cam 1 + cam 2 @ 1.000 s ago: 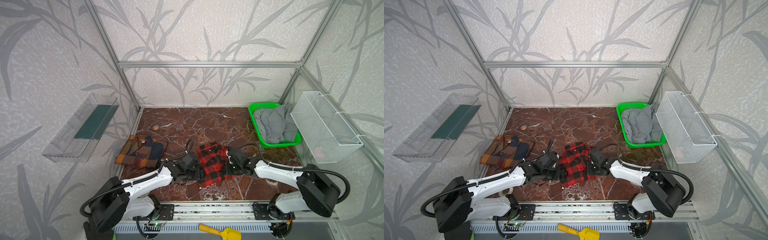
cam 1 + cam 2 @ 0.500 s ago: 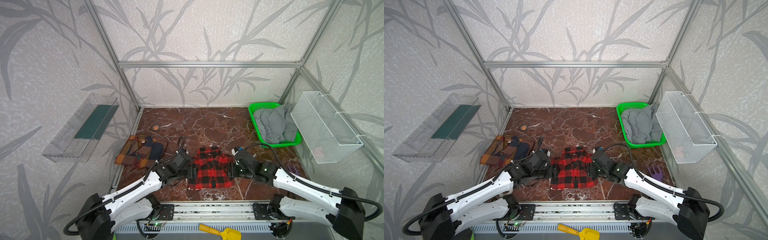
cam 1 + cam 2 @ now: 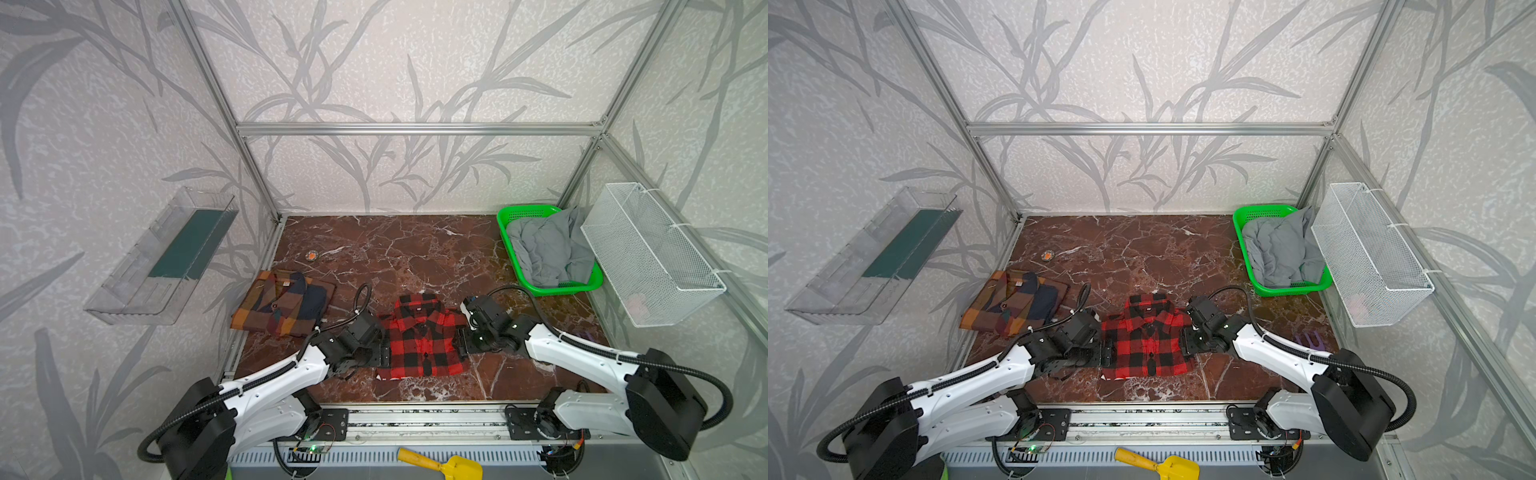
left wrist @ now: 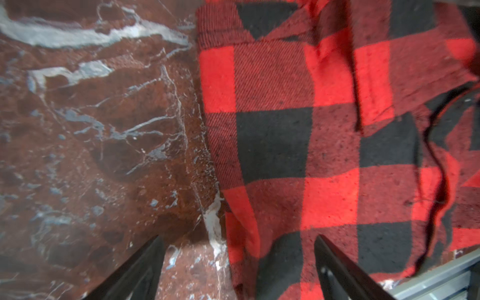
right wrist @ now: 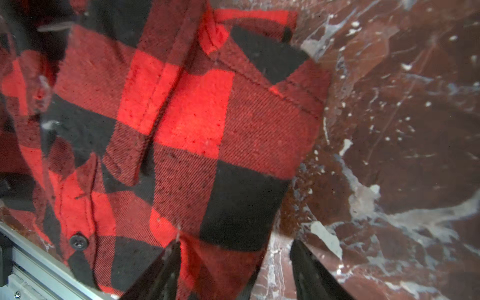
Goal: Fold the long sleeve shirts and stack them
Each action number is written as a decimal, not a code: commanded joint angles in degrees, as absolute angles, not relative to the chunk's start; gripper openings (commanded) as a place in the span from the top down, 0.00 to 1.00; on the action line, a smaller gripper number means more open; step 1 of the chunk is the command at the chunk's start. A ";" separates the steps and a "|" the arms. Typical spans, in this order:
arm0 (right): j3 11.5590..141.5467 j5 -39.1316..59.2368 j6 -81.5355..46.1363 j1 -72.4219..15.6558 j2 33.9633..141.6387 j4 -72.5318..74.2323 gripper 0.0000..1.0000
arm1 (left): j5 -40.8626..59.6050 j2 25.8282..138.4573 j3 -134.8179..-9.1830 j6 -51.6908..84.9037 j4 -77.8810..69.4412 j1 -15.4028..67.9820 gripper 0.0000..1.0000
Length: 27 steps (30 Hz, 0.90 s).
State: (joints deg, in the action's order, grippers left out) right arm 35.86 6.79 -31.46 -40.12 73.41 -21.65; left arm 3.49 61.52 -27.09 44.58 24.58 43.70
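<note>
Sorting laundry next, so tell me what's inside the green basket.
The green basket holds a crumpled grey cloth that fills most of it and spills over one rim. Anything beneath the cloth is covered and cannot be seen.

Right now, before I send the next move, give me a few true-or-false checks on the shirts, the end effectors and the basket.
1. The red shirt lies on the table between the left end effector and the right end effector. True.
2. The plaid shirt is stacked on the red shirt. False: it lies apart from it, folded, near the table's left edge.
3. The green basket holds grey cloth. True.
4. The left end effector is shut. False: its jaws stand wide apart at the red shirt's edge.
</note>
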 commanded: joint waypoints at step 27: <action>30.35 17.08 -34.13 -38.95 81.17 -7.48 0.74 | 10.99 76.91 -20.72 46.63 1.58 43.27 0.73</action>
